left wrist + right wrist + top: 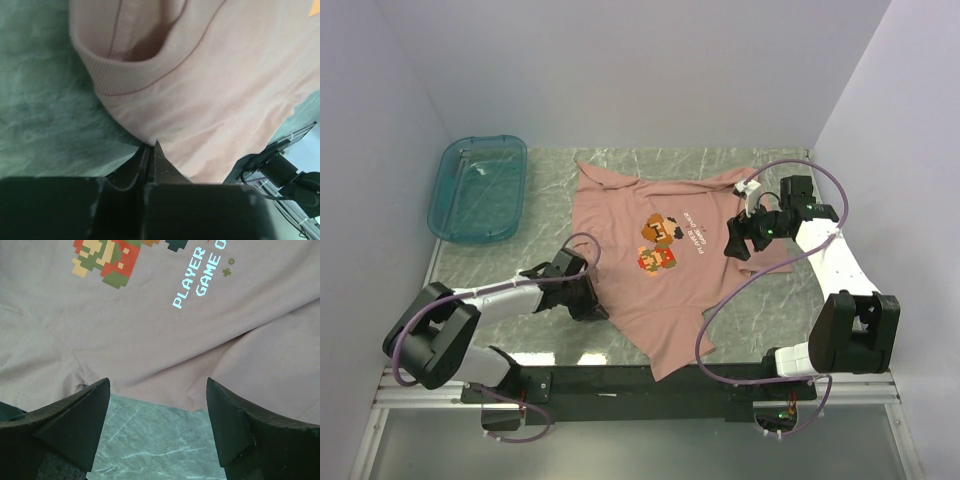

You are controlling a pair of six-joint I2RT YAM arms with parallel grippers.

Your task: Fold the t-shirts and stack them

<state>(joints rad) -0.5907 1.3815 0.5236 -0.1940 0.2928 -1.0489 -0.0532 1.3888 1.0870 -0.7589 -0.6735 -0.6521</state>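
Grey marble-look tabletop, white walls, teal tray far-left, L pincer clenched on pink tee edge, R pincer released.

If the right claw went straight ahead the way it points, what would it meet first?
Likely the pink t-shirt, at its near edge; the open right claw sits above the table; height unclear.

1. The right pincer hangs low, its dark jaws standing wide apart with nothing between them.
2. Under the jaws shows green marbled desk.
3. Just ahead of the tips lies the rumpled hem of a dusty-pink t-shirt.
4. Further ahead, to the left, is a pixel character; to its right, white lettering reads "PLAYER GAME".
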